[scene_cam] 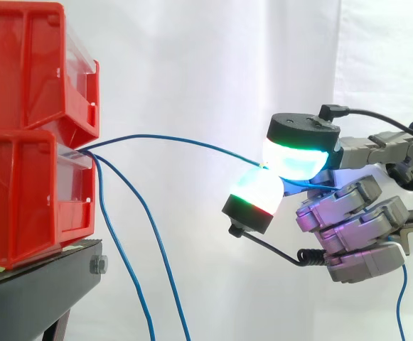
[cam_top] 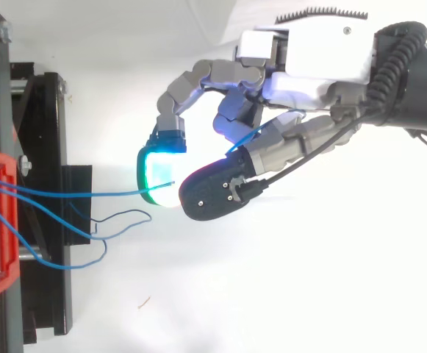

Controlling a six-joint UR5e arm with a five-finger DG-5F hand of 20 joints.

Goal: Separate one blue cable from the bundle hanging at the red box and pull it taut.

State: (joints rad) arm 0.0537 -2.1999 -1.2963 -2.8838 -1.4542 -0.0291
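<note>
Where two glowing pads (scene_cam: pixel 295 160) of the hand (scene_cam: pixel 355 227) are pressed together, one blue cable (scene_cam: pixel 185 141) is pinched between them, the other fingers being curled beneath. From the pinch the cable is led left to the gap between the stacked red bins (scene_cam: pixel 28 192), with a slight bow in its run. Two other blue cables (scene_cam: pixel 102 202) are left hanging at the bins, well apart from the hand. Separation is judged done and tensioning in hand, though how firmly the cable is seated cannot quite be made out. A steady draw rightward is called for, so that the bow is taken out without slip.
</note>
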